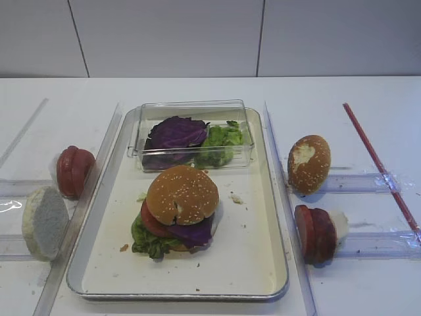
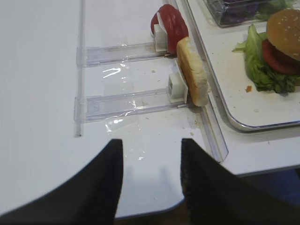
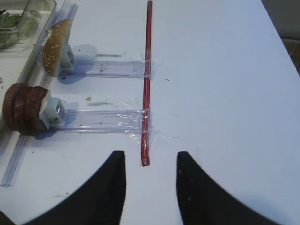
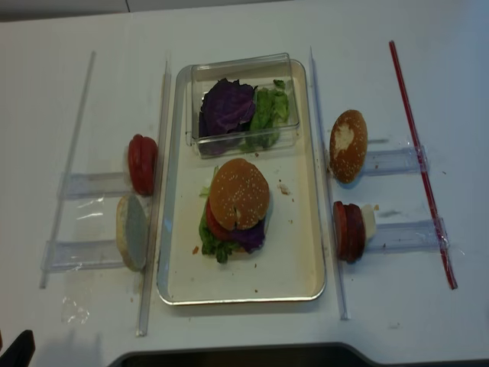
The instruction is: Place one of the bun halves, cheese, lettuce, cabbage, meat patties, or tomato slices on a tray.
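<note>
On the silvery tray (image 1: 276,217) stands a stack. A sesame bun half (image 1: 182,194) tops a tomato slice (image 1: 152,222), purple cabbage (image 1: 196,232) and lettuce (image 1: 146,242). More tomato slices (image 1: 72,171) stand in a holder left of the tray, and meat patties (image 1: 316,234) stand on edge to its right. I see no cheese. My right gripper (image 3: 151,157) is open over bare table, right of the patties (image 3: 21,115). My left gripper (image 2: 152,141) is open near the table's front edge, left of the tray (image 2: 243,124). Neither holds anything.
A clear box (image 1: 191,112) with cabbage and lettuce sits at the tray's far end. A pale bun half (image 1: 45,222) stands at the left and a seeded bun with a white patch (image 1: 309,164) at the right. Clear rails and a red strip (image 3: 147,70) are taped to the table.
</note>
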You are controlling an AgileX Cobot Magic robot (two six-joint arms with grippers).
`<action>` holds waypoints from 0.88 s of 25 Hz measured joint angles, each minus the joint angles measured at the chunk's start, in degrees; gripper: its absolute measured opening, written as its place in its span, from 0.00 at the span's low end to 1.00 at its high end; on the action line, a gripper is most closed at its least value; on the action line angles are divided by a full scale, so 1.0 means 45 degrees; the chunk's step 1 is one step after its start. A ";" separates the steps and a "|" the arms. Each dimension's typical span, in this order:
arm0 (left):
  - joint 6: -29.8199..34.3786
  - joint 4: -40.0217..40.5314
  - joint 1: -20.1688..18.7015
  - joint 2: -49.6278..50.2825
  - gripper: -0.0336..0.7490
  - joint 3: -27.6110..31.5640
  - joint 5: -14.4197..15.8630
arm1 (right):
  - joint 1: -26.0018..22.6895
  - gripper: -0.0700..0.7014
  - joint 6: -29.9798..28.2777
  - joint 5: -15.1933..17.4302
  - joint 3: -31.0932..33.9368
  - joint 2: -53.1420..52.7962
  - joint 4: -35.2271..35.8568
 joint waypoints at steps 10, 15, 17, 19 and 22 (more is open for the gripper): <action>0.0000 0.0000 0.0000 0.0000 0.40 0.0000 0.0000 | 0.0000 0.46 0.0000 0.0000 0.0000 0.0000 -0.0137; 0.0000 0.0000 0.0000 0.0000 0.40 0.0000 0.0000 | 0.0000 0.46 0.0000 0.0000 0.0000 0.0000 -0.0137; 0.0000 0.0000 0.0000 0.0000 0.40 0.0000 0.0000 | 0.0000 0.46 0.0000 0.0000 0.0000 0.0000 -0.0137; 0.0000 0.0000 0.0000 0.0000 0.40 0.0000 0.0000 | 0.0000 0.46 0.0000 0.0000 0.0000 0.0000 -0.0137; 0.0000 0.0000 0.0000 0.0000 0.40 0.0000 0.0000 | 0.0000 0.46 0.0000 0.0000 0.0000 0.0000 -0.0137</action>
